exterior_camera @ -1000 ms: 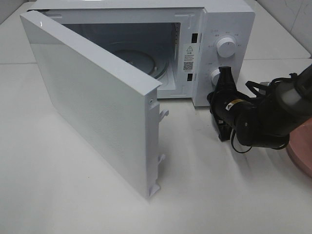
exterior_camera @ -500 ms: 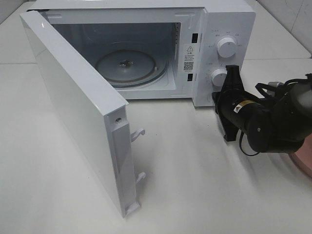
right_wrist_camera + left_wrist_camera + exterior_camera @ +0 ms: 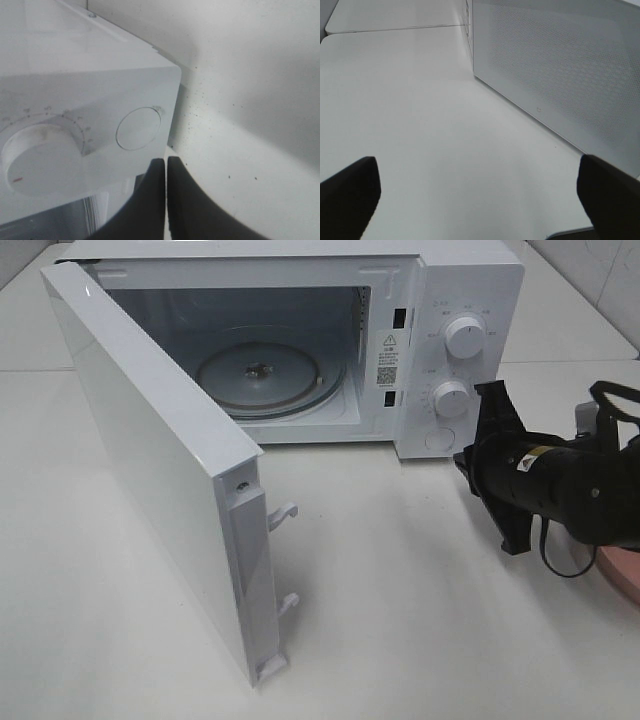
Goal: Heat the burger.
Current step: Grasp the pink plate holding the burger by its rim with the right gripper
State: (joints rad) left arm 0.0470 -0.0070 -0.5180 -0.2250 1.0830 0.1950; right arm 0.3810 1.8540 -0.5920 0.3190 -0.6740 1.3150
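The burger is out of view in every frame. The white microwave (image 3: 440,300) stands at the back with its door (image 3: 150,460) swung wide to the left. Its glass turntable (image 3: 262,372) is bare. My right gripper (image 3: 466,461) hovers just right of the microwave's lower front corner. Its fingers are pressed together with nothing between them, as the right wrist view shows (image 3: 166,172), and they point at the round door button (image 3: 138,128). My left gripper (image 3: 477,172) stays outside the high view. It is open over bare table beside the door's outer face (image 3: 560,75).
The edge of a pink plate (image 3: 625,575) shows at the far right, behind my right arm. Two dials (image 3: 465,335) sit on the microwave's control panel. The open door juts toward the table's front left.
The microwave door has swung from half open to wide open. My right gripper has drawn back to the right, away from the control panel.
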